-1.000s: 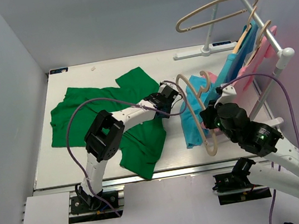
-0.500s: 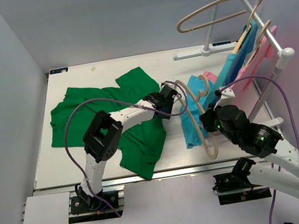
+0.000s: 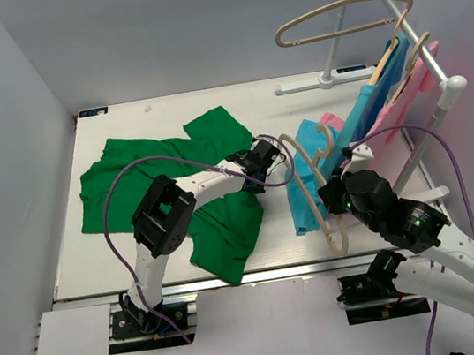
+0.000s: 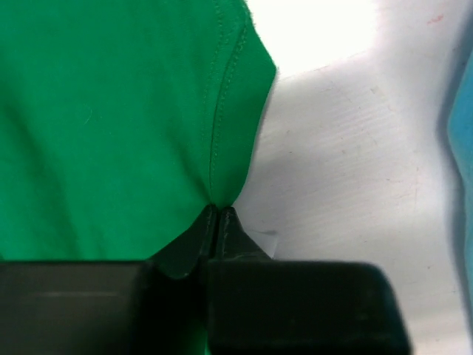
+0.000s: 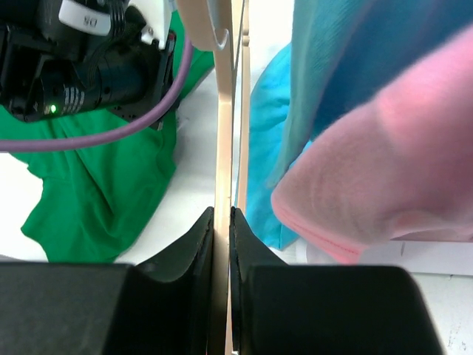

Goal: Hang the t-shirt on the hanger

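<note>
Seen from above, the green t-shirt lies crumpled flat over the left half of the white tabletop, reaching from near the far left corner down to the near edge. The left gripper sits low at the shirt's right border, about the middle of the tabletop. This view is too small to show how its jaws stand. The left wrist view settles it: the black jaws are pressed together on a small peak of green cloth at the stitched hem, with bare table just to the right.

The right gripper holds the beige hanger over the right half of the tabletop, toward the near edge. The hook points toward the far edge. The right wrist view shows both jaws squeezed onto the hanger's thin arm. It also shows the left arm's black wrist and a purple cable over the green cloth.

A light blue garment lies on the table behind the hanger. A slanted white rack along the right edge carries blue and pink garments and an empty hanger.

In the right wrist view the pink and blue cloth is blurred, and the hanger's ends are cut off. The overhead view hides part of the shirt under the left arm.
</note>
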`<state>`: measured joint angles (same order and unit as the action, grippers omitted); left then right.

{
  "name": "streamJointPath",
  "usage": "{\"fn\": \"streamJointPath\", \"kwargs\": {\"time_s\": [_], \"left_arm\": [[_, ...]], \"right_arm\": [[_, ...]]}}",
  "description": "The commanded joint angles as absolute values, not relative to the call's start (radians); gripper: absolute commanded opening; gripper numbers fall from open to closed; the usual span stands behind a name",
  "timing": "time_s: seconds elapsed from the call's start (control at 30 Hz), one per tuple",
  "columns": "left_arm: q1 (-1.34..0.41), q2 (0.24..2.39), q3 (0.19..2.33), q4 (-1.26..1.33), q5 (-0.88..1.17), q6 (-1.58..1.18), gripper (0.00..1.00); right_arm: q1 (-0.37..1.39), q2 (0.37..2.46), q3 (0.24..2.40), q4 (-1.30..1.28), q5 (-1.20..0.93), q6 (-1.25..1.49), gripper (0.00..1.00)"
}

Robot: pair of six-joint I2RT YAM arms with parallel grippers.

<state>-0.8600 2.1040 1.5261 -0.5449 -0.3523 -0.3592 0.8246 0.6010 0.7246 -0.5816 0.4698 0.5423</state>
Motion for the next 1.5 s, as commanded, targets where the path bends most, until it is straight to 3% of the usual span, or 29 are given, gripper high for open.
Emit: {"fn": "streamJointPath", "kwargs": {"time_s": [0.0, 0.03, 0.3, 0.87, 1.1, 1.47], "left_arm": [[-0.859, 2.062, 1.555, -0.566, -0.356, -0.368, 0.05], [-0.859, 2.048, 1.562, -0.578, -0.360, -0.368, 0.00], [-0.859, 1.973, 1.591, -0.575, -0.373, -0.362, 0.00], [-0.850, 1.950, 1.654, -0.652, -0.420, -0.379, 0.00], [-0.847, 1.945, 1.651, -0.666, -0.407, -0.382, 0.00], [-0.847, 1.911, 1.612, -0.640, -0.367, -0.407, 0.00]], "right_arm": [[0.822, 0.588, 0.719, -0.557, 0.430, 0.529, 0.00], [0.821, 0.586, 0.709, -0.557, 0.417, 0.526, 0.00], [0.822, 0.549, 0.650, -0.542, 0.243, 0.500, 0.00], [0.822, 0.445, 0.551, -0.546, 0.138, 0.545, 0.00], [0.822, 0.440, 0.405, -0.184, 0.075, 0.551, 0.00], [0.822, 0.531, 0.252, 0.298, 0.331, 0.649, 0.00]]}}
